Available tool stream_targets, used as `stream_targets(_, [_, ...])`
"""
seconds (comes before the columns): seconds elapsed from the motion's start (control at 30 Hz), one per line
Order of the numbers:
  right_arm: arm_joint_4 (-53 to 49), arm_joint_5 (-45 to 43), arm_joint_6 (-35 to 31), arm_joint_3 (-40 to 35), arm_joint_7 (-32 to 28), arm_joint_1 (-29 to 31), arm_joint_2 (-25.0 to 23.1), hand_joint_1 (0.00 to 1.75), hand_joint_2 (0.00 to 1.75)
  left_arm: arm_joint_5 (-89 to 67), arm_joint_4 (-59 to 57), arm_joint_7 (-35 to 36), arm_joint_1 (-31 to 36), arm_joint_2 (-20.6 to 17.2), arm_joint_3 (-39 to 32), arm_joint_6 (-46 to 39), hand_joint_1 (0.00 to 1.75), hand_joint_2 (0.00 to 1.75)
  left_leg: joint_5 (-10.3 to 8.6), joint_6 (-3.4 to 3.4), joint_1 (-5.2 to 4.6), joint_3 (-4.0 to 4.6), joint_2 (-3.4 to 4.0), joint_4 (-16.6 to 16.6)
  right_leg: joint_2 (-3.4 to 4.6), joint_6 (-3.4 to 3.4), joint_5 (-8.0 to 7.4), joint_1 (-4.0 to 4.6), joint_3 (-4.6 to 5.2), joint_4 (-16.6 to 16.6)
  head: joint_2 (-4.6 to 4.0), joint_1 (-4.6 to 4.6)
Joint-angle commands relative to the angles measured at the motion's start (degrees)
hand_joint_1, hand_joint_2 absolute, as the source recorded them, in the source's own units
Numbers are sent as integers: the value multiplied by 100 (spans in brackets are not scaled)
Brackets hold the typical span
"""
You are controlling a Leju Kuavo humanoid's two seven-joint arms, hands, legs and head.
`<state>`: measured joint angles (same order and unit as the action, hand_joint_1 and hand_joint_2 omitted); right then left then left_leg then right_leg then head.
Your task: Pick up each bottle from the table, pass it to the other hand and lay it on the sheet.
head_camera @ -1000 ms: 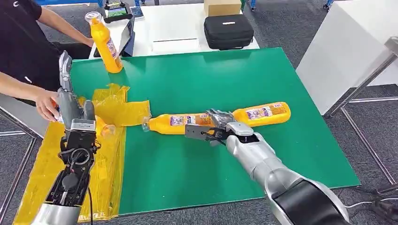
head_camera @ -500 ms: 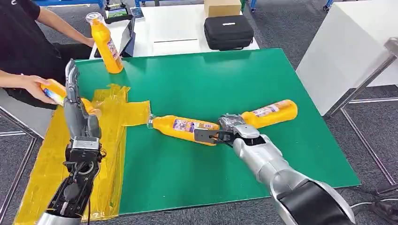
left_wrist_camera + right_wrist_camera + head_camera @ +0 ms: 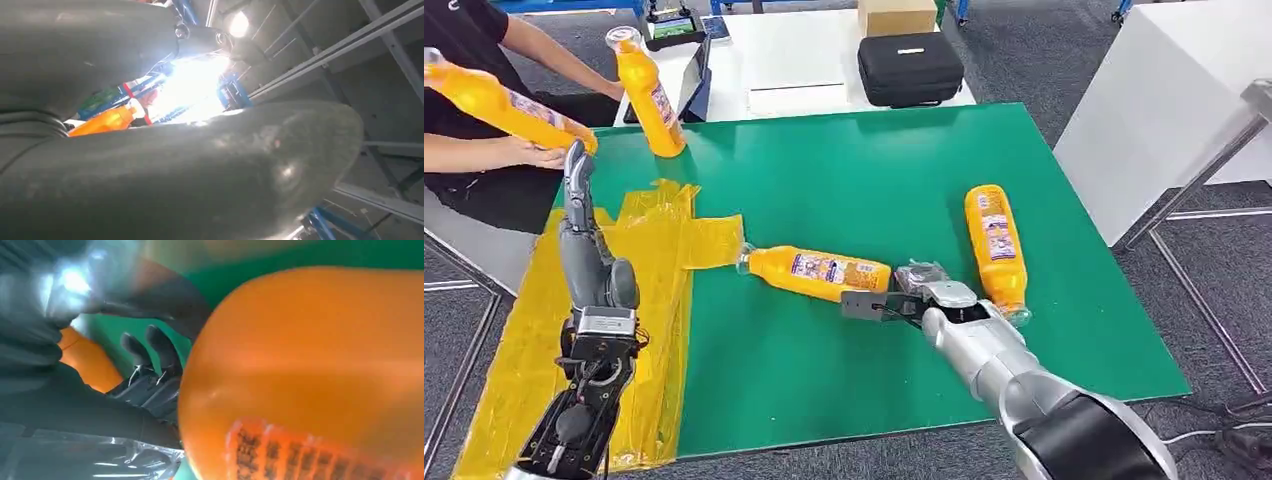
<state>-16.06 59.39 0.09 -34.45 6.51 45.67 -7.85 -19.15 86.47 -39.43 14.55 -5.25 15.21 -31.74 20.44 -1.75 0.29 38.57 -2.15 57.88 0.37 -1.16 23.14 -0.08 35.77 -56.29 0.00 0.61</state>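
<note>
- On the green table mat (image 3: 824, 380), an orange plastic bottle with a printed label (image 3: 819, 272) lies on its side, neck pointing toward the yellow plastic sheet (image 3: 659, 300) and just short of its edge.
- Right hand (image 3: 902, 300) sits at that bottle's base end; right wrist view puts the fingers (image 3: 160, 347) close against the orange body (image 3: 310, 370); cannot tell whether they are closed on it.
- Second orange bottle (image 3: 996, 245) lies just beside the right hand, toward the mat's right edge.
- Left hand (image 3: 584, 235) is raised over the sheet, fingers straight and pointing up, holding nothing.
- Third orange bottle (image 3: 648, 92) stands upright at the mat's far-left corner.
- A person at far left holds a fourth orange bottle (image 3: 506, 105) in the air, near the left fingertips.
- Step, as judged: pick-up of the centre bottle.
- Next needs a firm wrap around the bottle's body, a lift, then a hand-over to the left hand above the sheet; the round body could roll away.
</note>
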Motion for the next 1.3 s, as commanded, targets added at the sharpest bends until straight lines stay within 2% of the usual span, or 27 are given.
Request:
stream_targets(0.03, [220,-53,-306,-40,-295,119,-23,0,175,56,-72,25,90,-145,107,-38,0,0,13,8,-2,-23,19,3,1,1,12,2,-22,-2,0,0])
stream_targets(0.07, [188,-83,-423,10,-295,163,-31,0,0,55,-58,25,55,-129,103,-44,0,0,6,6,-1,-11,10,0,-2,1,6,1,-10,0,0,2])
stream_targets(0.2, [50,-140,-848,119,-407,285,-98,0,0,57,-14,-1,-62,-123,60,-87,0,0,6,4,-3,-5,17,2,6,0,4,-1,-3,-2,0,0])
stream_targets(0.27, [-11,-242,-723,209,-458,358,-131,0,0,48,14,-4,26,-15,1,-91,0,0,5,4,-4,2,20,4,9,-1,3,-2,5,-7,0,0])
stream_targets(0.3, [-91,-131,-392,69,-346,452,-161,0,0,-16,42,47,73,63,-90,-84,0,0,14,7,-4,-8,30,9,12,-1,10,-1,-4,-10,0,0])
stream_targets(0.33, [-223,-114,-238,25,-273,485,-163,0,175,-52,71,100,85,89,-131,-19,0,0,17,7,-4,-9,31,14,10,-1,14,0,-6,-14,0,0])
stream_targets(0.4, [-602,-266,-17,28,-416,533,-139,0,175,-92,139,135,7,81,-238,40,0,0,10,6,-3,4,23,12,6,-1,8,0,6,-13,0,2])
stream_targets(0.5, [-965,-301,-35,-55,-427,556,-74,0,175,-43,198,78,-174,-23,-295,53,0,0,19,8,-3,-6,39,16,18,-1,13,0,-1,-17,0,2])
stream_targets(0.57, [-2027,-180,10,-441,-294,313,202,0,175,-24,341,-18,-366,-35,-411,-11,0,0,18,6,-6,-6,37,11,18,-2,12,-3,-2,-14,0,0])
stream_targets(0.63, [-3629,-114,693,-935,199,-69,674,0,175,-62,501,-57,-479,-30,-512,-20,0,0,16,5,-3,-5,34,7,16,-2,10,0,-2,-7,0,0])
stream_targets(0.67, [-3768,-142,755,-957,259,-107,708,0,175,-65,514,-56,-475,-30,-519,-8,0,0,7,3,-3,6,20,3,6,-2,5,-1,6,-4,0,-2])
stream_targets(0.73, [-4924,-177,960,-1371,145,-343,1109,0,175,-101,713,-32,-582,24,-687,-43,0,0,8,3,-1,7,15,5,1,-2,7,1,8,-3,0,2])
stream_targets(0.77, [-5171,-193,1025,-1430,200,-388,1183,0,175,-115,766,-18,-623,17,-718,-19,0,0,33,8,-2,-22,31,17,2,-3,30,3,-23,-11,0,0])
stream_targets(0.8, [-5171,-193,1025,-1430,200,-388,1183,0,175,-115,766,-18,-623,17,-718,-19,0,0,8,3,2,11,9,6,-4,-2,8,3,9,-2,0,-2])
stream_targets(1.07, [-5107,-212,1012,-1446,200,-371,1194,0,175,-124,768,-17,-631,31,-727,-13,0,0,16,8,-1,-2,13,6,-4,0,16,2,-3,-3,0,0])
stream_targets(1.17, [-5114,-377,821,-1402,157,-391,1194,0,175,-151,762,-26,-621,76,-738,59,0,0,7,5,0,10,10,1,-1,0,7,1,9,1,0,-2])
stream_targets(1.23, [-5118,-377,819,-1398,151,-384,1209,0,175,-153,760,-26,-605,90,-727,61,0,0,20,9,-1,-11,18,5,-4,-1,19,2,-13,-1,0,0])
stream_targets(1.3, [-5117,-375,817,-1395,146,-378,1222,0,175,-157,748,-23,-581,101,-717,66,0,0,5,4,-1,12,5,0,-5,0,6,1,11,1,0,0])
